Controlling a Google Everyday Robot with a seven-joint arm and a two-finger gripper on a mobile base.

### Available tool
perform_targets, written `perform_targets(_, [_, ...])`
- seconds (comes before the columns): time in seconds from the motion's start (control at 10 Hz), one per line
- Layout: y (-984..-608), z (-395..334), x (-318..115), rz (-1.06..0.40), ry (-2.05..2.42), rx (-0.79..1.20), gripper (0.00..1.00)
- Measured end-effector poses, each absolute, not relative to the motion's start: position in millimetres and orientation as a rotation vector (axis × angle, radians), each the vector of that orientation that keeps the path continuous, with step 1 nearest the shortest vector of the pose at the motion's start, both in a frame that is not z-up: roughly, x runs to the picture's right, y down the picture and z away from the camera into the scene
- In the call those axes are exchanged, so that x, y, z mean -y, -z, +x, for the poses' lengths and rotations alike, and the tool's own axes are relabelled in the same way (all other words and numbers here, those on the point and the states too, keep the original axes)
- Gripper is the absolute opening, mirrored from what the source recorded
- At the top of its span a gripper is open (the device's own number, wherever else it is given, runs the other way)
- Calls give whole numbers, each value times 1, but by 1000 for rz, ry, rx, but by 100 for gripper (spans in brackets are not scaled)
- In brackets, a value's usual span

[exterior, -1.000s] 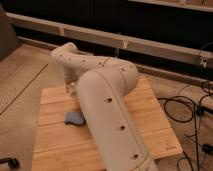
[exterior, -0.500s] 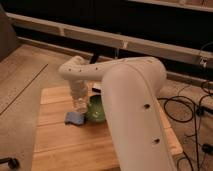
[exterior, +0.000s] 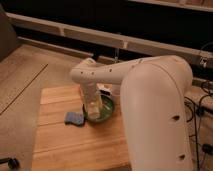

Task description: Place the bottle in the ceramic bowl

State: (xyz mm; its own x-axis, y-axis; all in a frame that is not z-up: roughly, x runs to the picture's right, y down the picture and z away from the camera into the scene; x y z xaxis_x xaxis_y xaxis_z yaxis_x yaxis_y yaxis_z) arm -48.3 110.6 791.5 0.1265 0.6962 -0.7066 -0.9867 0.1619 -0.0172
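Arm swung right since earlier frame; gripper (exterior: 94, 107) over ceramic bowl (exterior: 107, 113), grip state unclear. No readable writing.

You see a smooth cream-white arm (exterior: 150, 100) with rounded tubular links and small dark screw holes; its gripper (exterior: 95, 109), above the green ceramic bowl (exterior: 107, 112), looks pale.

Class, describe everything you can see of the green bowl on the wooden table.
The green bowl is round, shallow and glossy, ceramic by its look. It sits upright on the wooden table, just right of the blue sponge. The robot's arm comes down over its left side and hides part of the rim and inside. The gripper is at the bowl, at the arm's lower end.
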Motion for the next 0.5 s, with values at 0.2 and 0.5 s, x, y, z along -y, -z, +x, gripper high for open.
perform_targets(0.2, [-785,-24,-115,-567,-1323,-649,0])
perform_targets(0.5, [-784,-14,-115,-570,-1311,-648,6])
